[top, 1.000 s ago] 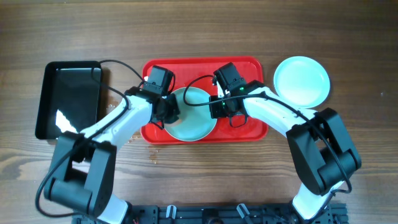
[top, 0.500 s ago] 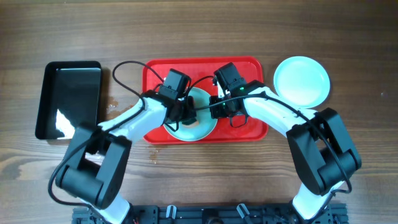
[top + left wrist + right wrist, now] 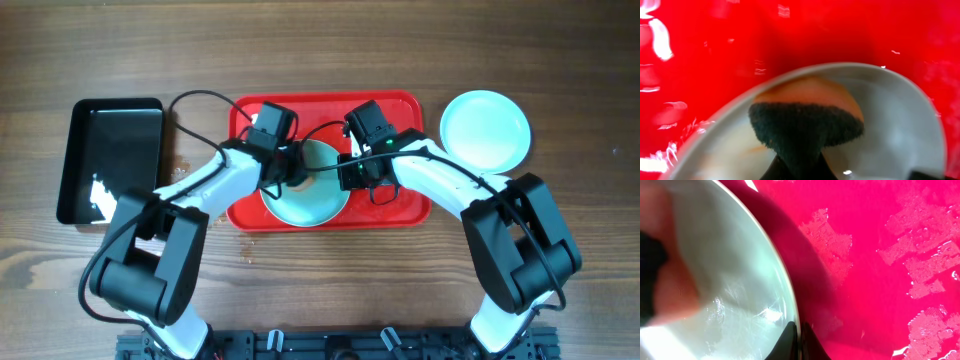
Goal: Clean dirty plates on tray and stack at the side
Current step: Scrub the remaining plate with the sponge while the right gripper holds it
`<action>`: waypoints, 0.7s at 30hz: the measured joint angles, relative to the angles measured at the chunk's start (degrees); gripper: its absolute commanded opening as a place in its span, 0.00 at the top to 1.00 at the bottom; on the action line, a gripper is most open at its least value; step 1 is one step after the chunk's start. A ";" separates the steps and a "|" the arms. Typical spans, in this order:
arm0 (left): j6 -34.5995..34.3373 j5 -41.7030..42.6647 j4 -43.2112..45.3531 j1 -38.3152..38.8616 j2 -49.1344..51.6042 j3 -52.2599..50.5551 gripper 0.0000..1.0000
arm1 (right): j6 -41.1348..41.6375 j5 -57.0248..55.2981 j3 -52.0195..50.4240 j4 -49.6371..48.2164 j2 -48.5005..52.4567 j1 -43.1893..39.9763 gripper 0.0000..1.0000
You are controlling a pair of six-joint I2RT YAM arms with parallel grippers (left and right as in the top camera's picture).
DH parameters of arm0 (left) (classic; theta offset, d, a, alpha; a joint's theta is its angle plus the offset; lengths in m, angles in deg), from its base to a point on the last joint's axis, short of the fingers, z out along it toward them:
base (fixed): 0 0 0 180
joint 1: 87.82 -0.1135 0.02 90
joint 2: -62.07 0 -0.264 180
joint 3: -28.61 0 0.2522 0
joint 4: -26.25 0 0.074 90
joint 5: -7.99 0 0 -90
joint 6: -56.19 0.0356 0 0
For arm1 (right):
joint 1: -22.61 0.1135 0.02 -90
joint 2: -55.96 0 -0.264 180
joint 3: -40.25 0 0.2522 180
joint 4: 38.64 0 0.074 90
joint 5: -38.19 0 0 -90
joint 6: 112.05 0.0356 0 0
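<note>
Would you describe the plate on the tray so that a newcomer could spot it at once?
Start at the red tray mid-table. The plate lies in its half nearest the robot. Unlike the side plate, which sits on the table to the right, it has a sponge on it.

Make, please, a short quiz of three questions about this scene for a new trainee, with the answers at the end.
1. True or false: the plate that is off the red tray rests inside the black tray.
2. Choose one: the right gripper is shut on (A) the rim of the plate on the tray, (B) the red tray's rim, (C) the black tray's rim.
3. Fill the gap: the left gripper presses a ___ on that plate.
Key: 1 false, it lies on the table, right of the red tray; 2 A; 3 sponge.
</note>
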 measured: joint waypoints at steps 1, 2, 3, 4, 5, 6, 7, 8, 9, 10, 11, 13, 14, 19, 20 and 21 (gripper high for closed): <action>0.00 -0.61 -1.18 -0.55 0.00 0.28 0.96 | 0.00 0.00 0.00 0.00 0.00 0.00 0.96; 0.02 -1.09 -2.34 -0.92 -0.04 0.52 0.96 | 0.00 0.00 0.00 0.00 0.00 0.00 0.96; 0.02 -1.57 -3.67 -1.33 -0.17 0.76 0.96 | 0.00 0.02 0.00 0.00 0.00 0.00 0.96; 0.02 -2.05 -4.96 -1.64 -0.28 0.94 0.96 | 0.00 0.00 0.00 0.00 0.00 0.00 0.96; 0.02 -2.32 -5.79 -1.81 -0.37 1.01 0.96 | 0.00 0.00 0.00 0.00 0.00 0.00 0.96; 0.02 -2.47 -6.60 -1.90 -0.46 1.09 0.96 | 0.00 0.00 0.00 0.00 0.00 0.00 0.95; 0.02 -2.49 -7.61 -1.99 -0.57 1.25 0.96 | 0.00 0.02 0.00 0.00 0.00 0.00 0.96; 0.02 -2.43 -8.87 -2.05 -0.70 1.33 0.96 | 0.00 0.00 0.00 0.00 0.00 0.00 0.96; 0.02 -2.16 -9.79 -2.10 -0.83 1.36 0.96 | 0.00 0.02 0.00 0.00 0.00 0.00 0.96; 0.02 -1.68 -11.04 -2.19 -0.98 1.40 0.96 | 0.00 0.02 0.00 0.00 0.00 0.00 0.96; 0.00 -1.07 -11.96 -2.29 -1.14 1.40 0.96 | 0.02 0.02 0.00 0.04 0.00 0.00 0.96; 0.02 0.31 -13.86 -2.45 -1.38 1.36 0.96 | 0.20 0.02 0.00 0.11 0.00 0.00 0.96; 0.02 0.96 -15.04 -2.54 -1.57 1.31 0.96 | 0.24 0.02 0.00 0.13 0.00 0.00 0.96; 0.02 2.10 -17.55 -2.60 -3.10 0.09 0.96 | 0.44 0.02 0.04 0.31 0.00 0.00 0.96; 0.02 2.23 -17.49 -2.60 -3.74 -0.28 0.96 | 0.44 0.02 0.04 0.31 0.00 0.00 0.96; 0.02 2.34 -17.14 -2.60 -4.28 -0.59 0.96 | 0.44 0.02 0.04 0.33 0.00 0.00 0.96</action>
